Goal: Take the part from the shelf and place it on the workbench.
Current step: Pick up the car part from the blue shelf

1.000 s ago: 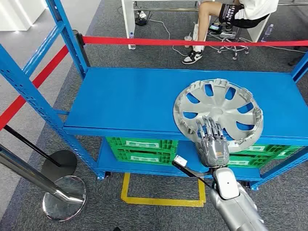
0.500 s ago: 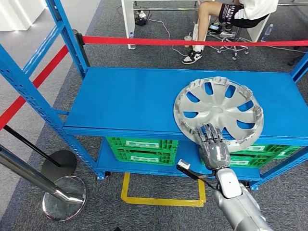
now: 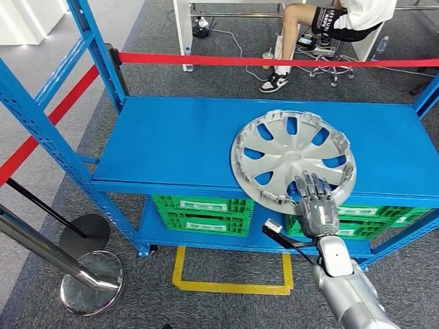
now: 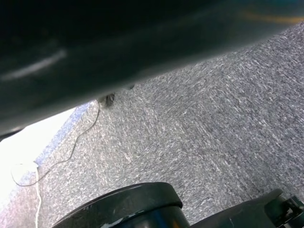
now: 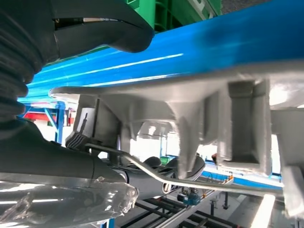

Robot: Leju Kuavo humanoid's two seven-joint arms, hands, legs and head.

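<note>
From the head view I see my right hand [image 3: 317, 203] gripping the near rim of the silver hubcap [image 3: 290, 156], fingers over the top, thumb beneath in the wrist view. The hubcap sits on the blue shelf [image 3: 181, 144], its near edge overhanging the front lip above the green crates [image 3: 202, 212].

Stacks of green crates [image 3: 201, 214] are seen on the lower tier, under the blue top board. A red barrier tape [image 3: 269, 60] is stretched behind the rack. At the left, a chrome stanchion base [image 3: 92, 281] and a dark one [image 3: 84, 235] stand on grey carpet. Yellow floor tape [image 3: 231, 283] is laid in front. A seated person's leg [image 3: 288, 38] and sneaker [image 3: 274, 81] are seen beyond.
</note>
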